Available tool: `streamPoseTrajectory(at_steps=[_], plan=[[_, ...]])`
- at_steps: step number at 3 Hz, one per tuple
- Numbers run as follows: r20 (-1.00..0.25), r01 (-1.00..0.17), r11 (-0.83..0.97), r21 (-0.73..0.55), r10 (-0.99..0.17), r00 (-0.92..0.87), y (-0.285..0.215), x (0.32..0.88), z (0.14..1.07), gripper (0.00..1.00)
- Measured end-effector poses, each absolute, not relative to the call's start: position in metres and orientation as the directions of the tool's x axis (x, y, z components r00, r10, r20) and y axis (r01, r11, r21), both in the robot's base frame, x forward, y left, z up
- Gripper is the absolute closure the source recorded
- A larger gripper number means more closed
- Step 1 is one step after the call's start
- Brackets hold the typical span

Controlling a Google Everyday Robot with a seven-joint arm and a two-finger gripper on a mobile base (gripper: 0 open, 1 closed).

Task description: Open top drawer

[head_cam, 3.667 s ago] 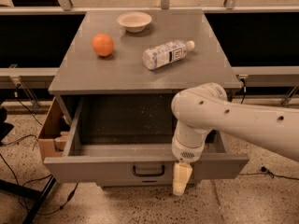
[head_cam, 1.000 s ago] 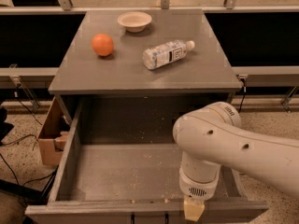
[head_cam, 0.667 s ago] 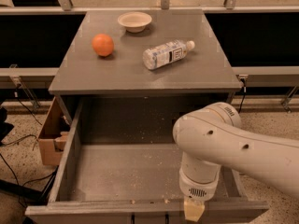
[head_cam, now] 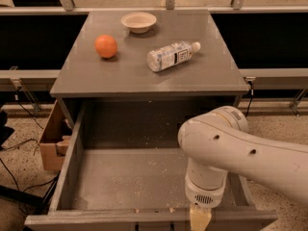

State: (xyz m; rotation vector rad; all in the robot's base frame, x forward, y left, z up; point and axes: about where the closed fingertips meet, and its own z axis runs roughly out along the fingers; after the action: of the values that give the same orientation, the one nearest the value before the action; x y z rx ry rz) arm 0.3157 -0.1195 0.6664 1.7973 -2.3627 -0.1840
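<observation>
The top drawer point(head_cam: 120, 177) stands pulled far out from the grey cabinet, its deep grey speckled interior showing and bare. Its front edge runs along the bottom of the camera view; the black handle is mostly cut off there. My gripper point(head_cam: 199, 219) hangs from the white arm at the drawer's front edge, right of centre, with its cream fingertips running out of the bottom of the view.
On the cabinet top point(head_cam: 216, 76) lie an orange point(head_cam: 106, 46), a white bowl point(head_cam: 139, 21) and a clear bottle on its side point(head_cam: 171, 56). A cardboard box point(head_cam: 50, 141) stands on the floor left of the drawer. Cables run across the floor at left.
Since 3.7 s ago the drawer has come much farther out and my gripper has moved down with its front. Over the last second nothing has visibly moved.
</observation>
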Motion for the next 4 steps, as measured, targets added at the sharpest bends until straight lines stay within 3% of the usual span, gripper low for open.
streamPoseTrajectory(at_steps=[1, 2, 4], plan=[[0.059, -0.943, 0.267, 0.198, -0.964, -0.260, -0.120, 0.315, 0.666, 0.12], [0.061, -0.943, 0.267, 0.198, -0.964, -0.260, -0.120, 0.315, 0.666, 0.00], [0.035, -0.953, 0.272, 0.130, -0.962, -0.270, -0.136, 0.310, 0.705, 0.00]])
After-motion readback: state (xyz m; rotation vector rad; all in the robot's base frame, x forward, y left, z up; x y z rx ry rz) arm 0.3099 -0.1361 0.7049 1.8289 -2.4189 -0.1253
